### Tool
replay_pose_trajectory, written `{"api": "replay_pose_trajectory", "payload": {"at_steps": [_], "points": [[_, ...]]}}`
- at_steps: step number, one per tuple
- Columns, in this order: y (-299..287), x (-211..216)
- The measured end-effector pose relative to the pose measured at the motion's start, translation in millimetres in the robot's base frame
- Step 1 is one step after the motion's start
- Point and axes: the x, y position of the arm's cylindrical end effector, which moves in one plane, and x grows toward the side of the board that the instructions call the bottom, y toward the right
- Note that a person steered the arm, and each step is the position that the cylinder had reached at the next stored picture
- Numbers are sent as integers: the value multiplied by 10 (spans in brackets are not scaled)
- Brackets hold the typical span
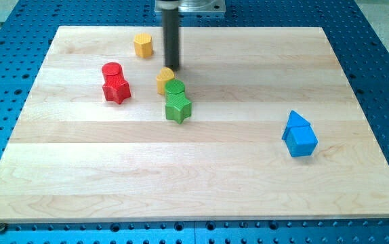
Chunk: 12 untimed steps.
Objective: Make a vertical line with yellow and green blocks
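My tip (175, 70) (a bare rod, gripping nothing) touches the upper right of a yellow block (165, 79) heading the green cylinder (175, 87) and green star (178, 108); the yellow hexagon (142, 45) waits upper left.

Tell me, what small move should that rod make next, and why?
Probably a short push toward the view's bottom. My tip sits just above the yellow block, which touches the green round block and green star but lies slightly left of their line.
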Motion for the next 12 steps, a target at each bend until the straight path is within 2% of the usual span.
{"api": "replay_pose_trajectory", "payload": {"at_steps": [1, 2, 3, 5, 6, 7, 8, 9, 10, 11, 12], "points": [[-329, 420], [-162, 597], [-1, 367], [256, 266], [-287, 429], [-707, 180], [-725, -487], [-577, -924], [63, -411], [121, -548], [466, -571]]}}
